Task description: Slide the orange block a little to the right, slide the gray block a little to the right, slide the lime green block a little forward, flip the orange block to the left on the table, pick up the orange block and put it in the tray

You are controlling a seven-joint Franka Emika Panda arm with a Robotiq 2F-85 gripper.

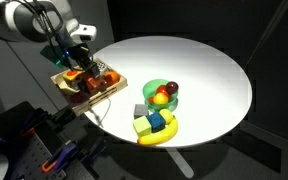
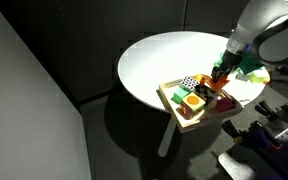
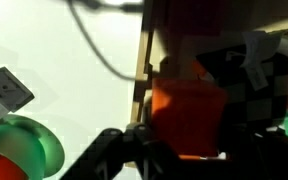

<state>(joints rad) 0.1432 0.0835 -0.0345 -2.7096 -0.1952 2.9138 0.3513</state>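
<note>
The orange block (image 3: 189,110) fills the middle of the wrist view, inside the tan tray (image 3: 148,55). My gripper (image 3: 179,152) hangs low over the tray (image 1: 88,92) at the table's edge, its dark fingers (image 3: 114,150) on either side of the block, opening. In an exterior view the gripper (image 1: 73,67) stands over the tray's contents, with the orange block (image 1: 76,73) just below it. The gray block (image 1: 139,109) and the lime green block (image 1: 144,126) sit on the white table near the front edge. The tray (image 2: 180,117) and gripper (image 2: 220,77) also show from the opposite side.
Several toys crowd the tray, among them a checkered piece (image 2: 188,82). A green bowl (image 1: 162,93) with fruit stands mid-table, with a blue block (image 1: 156,120) and a banana (image 1: 164,137) near the blocks. The round white table (image 1: 204,70) drops off past the tray.
</note>
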